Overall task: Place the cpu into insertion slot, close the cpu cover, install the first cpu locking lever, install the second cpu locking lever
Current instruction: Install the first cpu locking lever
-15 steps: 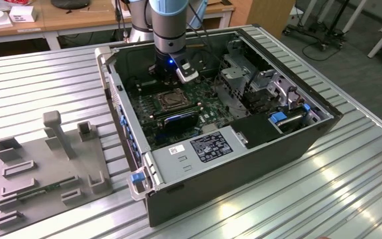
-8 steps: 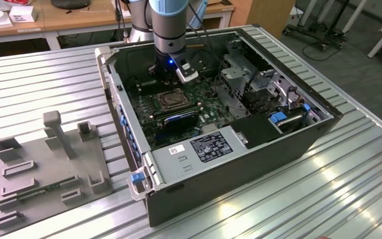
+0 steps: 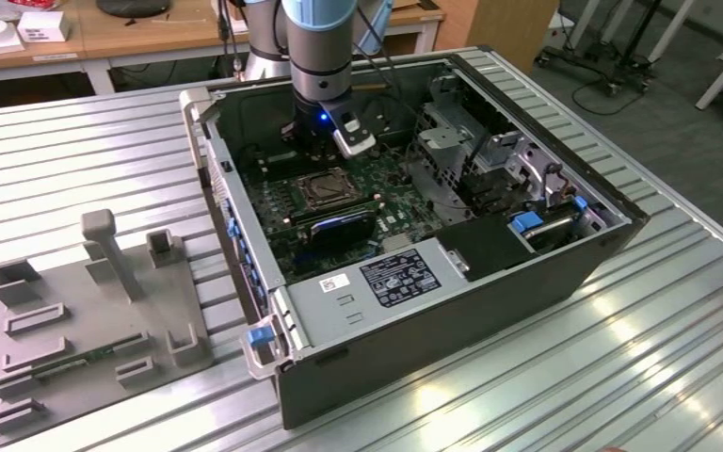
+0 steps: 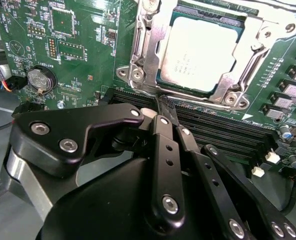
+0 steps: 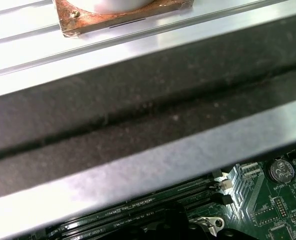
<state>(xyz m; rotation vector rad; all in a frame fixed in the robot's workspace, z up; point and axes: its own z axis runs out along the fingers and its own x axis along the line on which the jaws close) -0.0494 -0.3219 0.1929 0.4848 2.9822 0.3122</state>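
— Black two-fingered gripper [image 4: 164, 107]: clenched, fingertips pressed together with nothing between them, in the second wrist view.

— And the pale silvery-grey square cpu [image 4: 200, 52]?

— Just beyond those fingertips, seated in the silvery-rimmed insertion slot [image 4: 138, 75], the thin silvery metal cpu cover [image 4: 268, 37] framing it.

— Anything from the exterior view?

— It shows the arm reaching down into the open dark computer case [image 3: 462, 311] on the ribbed metal table [image 3: 72, 179].

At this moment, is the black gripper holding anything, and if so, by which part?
Nothing is held. The black gripper has its fingertips pressed together just beside the silvery metal cpu cover, which lies closed over the pale square cpu.
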